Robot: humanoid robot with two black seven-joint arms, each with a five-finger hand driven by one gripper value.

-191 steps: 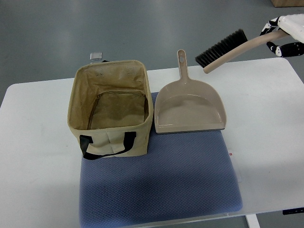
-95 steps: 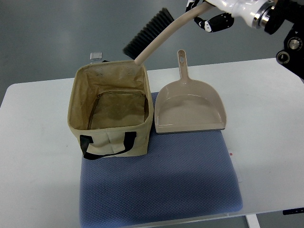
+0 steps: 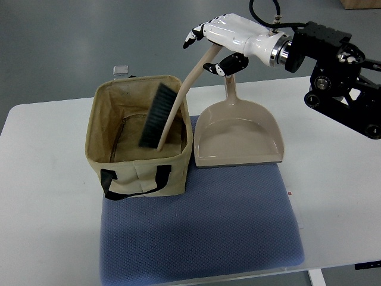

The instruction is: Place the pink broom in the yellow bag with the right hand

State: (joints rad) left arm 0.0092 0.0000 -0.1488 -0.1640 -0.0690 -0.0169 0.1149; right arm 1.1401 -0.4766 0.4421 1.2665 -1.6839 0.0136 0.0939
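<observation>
The pink broom slants down into the open yellow bag. Its black bristles are inside the bag, near the right wall, and its handle crosses over the bag's back right rim. My right hand hovers above and behind the bag's back right corner. It is opening around the top end of the handle, which sits between the fingers and the thumb. The right arm comes in from the upper right. I cannot see whether the broom's tip touches the bag's floor.
A pink dustpan lies right of the bag, with its handle pointing away, just under my hand. Bag and dustpan sit on a blue mat on the white table. A small grey object lies on the floor behind the bag.
My right hand swung the broom from the far right to over the bag, then lowered it. The bristle end went from above the bag's back rim to inside it.
</observation>
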